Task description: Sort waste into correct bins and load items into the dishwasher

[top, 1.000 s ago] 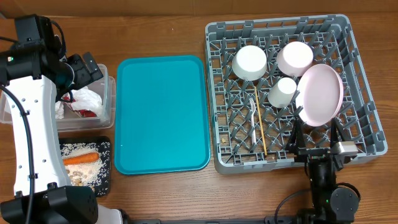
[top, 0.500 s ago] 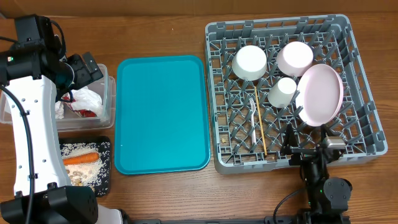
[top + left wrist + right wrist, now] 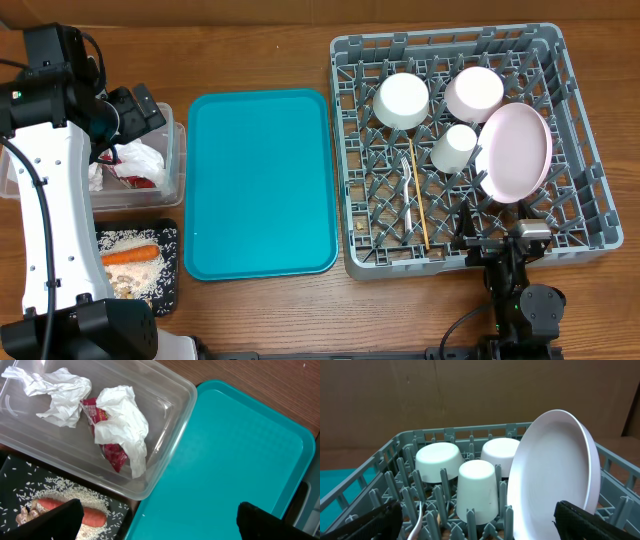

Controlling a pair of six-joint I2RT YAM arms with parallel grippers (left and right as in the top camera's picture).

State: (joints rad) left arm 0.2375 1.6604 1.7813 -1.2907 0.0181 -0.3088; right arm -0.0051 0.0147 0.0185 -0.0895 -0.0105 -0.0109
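The grey dish rack (image 3: 345, 150) holds the pink plate (image 3: 515, 150) on edge, the pink bowl (image 3: 474, 93), white bowl (image 3: 402, 100), small white cup (image 3: 456, 146), white fork (image 3: 409, 190) and chopstick (image 3: 420, 210). My right gripper (image 3: 500, 228) is open and empty at the rack's front edge, facing the plate (image 3: 555, 470) and cup (image 3: 477, 490). My left gripper (image 3: 140, 110) is open and empty above the clear tub (image 3: 165, 420), which holds white napkin (image 3: 122, 420) and red wrapper (image 3: 112, 452). The black tray (image 3: 170, 240) holds rice and the carrot stick (image 3: 130, 256). I cannot make out any foil.
The teal serving tray (image 3: 260, 180) lies bare between the tub and the rack. The tub and black tray sit close together at the table's left edge. A brown cardboard wall stands behind the rack in the right wrist view.
My right gripper has shifted a little to the left along the rack's front edge. The left arm and all objects have not moved.
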